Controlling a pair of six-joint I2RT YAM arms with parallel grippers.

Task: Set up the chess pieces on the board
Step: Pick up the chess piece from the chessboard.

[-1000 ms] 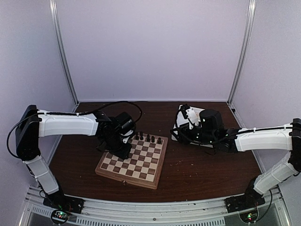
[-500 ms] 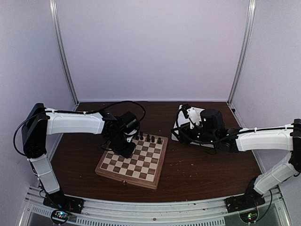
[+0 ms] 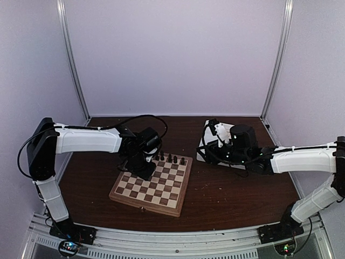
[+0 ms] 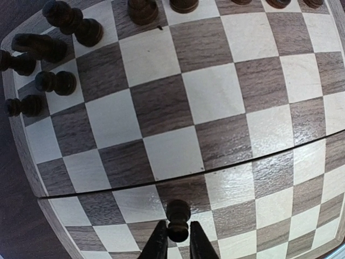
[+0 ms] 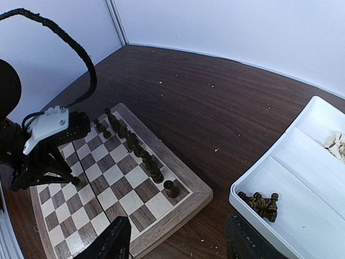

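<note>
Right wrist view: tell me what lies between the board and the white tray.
Between the board and the white tray lies only bare brown tabletop, dotted with a few pale specks; the right wrist view shows it.

Top view looks down from behind; wrist views, left closest, share the board [image 3: 156, 189].

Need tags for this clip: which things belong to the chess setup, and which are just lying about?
Job: board, dark pieces on it, pawn in left gripper, tray, its dark spares, pale spares.
Lying about: specks on table.
</note>
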